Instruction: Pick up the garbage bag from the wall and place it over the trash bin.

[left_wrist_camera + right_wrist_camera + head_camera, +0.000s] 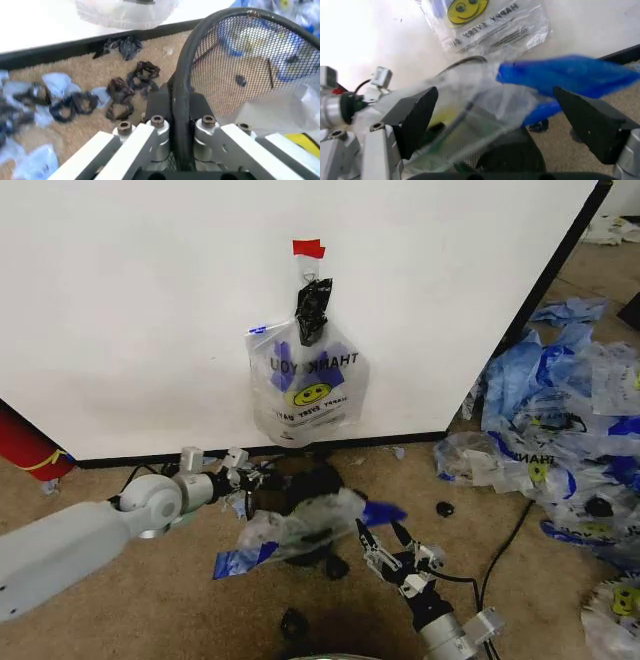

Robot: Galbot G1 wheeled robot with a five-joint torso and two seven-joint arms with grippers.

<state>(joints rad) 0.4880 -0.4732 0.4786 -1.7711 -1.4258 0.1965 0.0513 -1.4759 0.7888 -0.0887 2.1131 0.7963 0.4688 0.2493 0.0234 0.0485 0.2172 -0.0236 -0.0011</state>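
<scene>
1. Nearest, the right gripper (pixel 385 552) hovers above the brown carpet (pixel 150 610), right of centre. Its dark fingers (pixel 415 116) are spread wide and clamp nothing — a blue handle (pixel 565 75) of the garbage bag (pixel 300 525) lies across the gap between them.
2. Just beyond, that bag lies draped and crumpled over the trash bin (pixel 315 480); clear film covers the near side of the rim, one blue handle trails near-left, the other points right toward the right gripper.
3. Left of the bin, the left gripper (pixel 240 485) reaches in from the left. Seen from its wrist, the jaws are closed on the bin's black mesh rim (pixel 200 48), one either side of the wire.
4. Scraps of black and blue plastic (pixel 75 101) litter the carpet beside the bin.
5. Farther back, the wall (pixel 130 300) — white, with a black base strip. A second smiley bag (pixel 305 385) hangs on it under a piece of red tape (pixel 308 248), with a small black bag (pixel 313 310) at its top.
6. Far right, a heap of similar bags (pixel 560 430) on the floor; far left, a red cylinder (pixel 25 442).
</scene>
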